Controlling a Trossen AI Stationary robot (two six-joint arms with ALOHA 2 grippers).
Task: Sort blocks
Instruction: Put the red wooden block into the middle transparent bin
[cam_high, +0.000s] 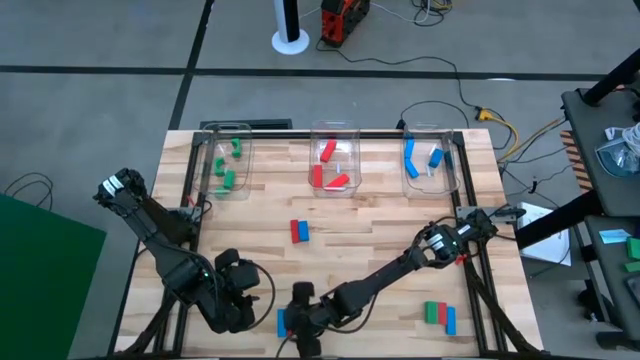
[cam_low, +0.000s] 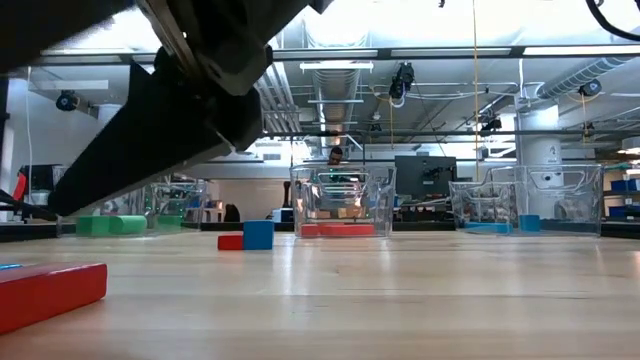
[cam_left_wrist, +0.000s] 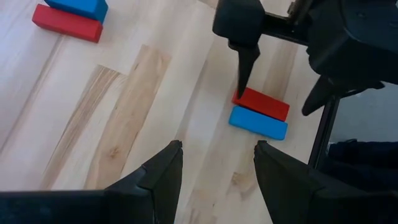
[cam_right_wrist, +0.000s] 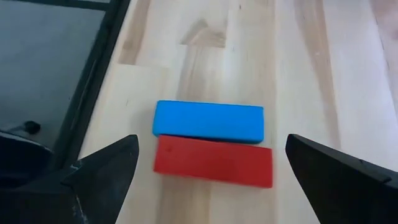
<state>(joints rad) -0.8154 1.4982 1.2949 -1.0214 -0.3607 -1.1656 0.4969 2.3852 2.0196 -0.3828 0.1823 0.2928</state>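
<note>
I'm looking down on a pale wooden desk with a dark metal frame along its edges. At its far edge I see three clear plastic bins in a row: the left bin, the middle bin and the right bin. Beyond the desk there's grey floor with a white round-based post and, just right of it, a red and black device. Cables trail over the floor at far right. A green panel sits left of the desk. From desk height I get ceiling ducts and a dark monitor behind the bins.
</note>
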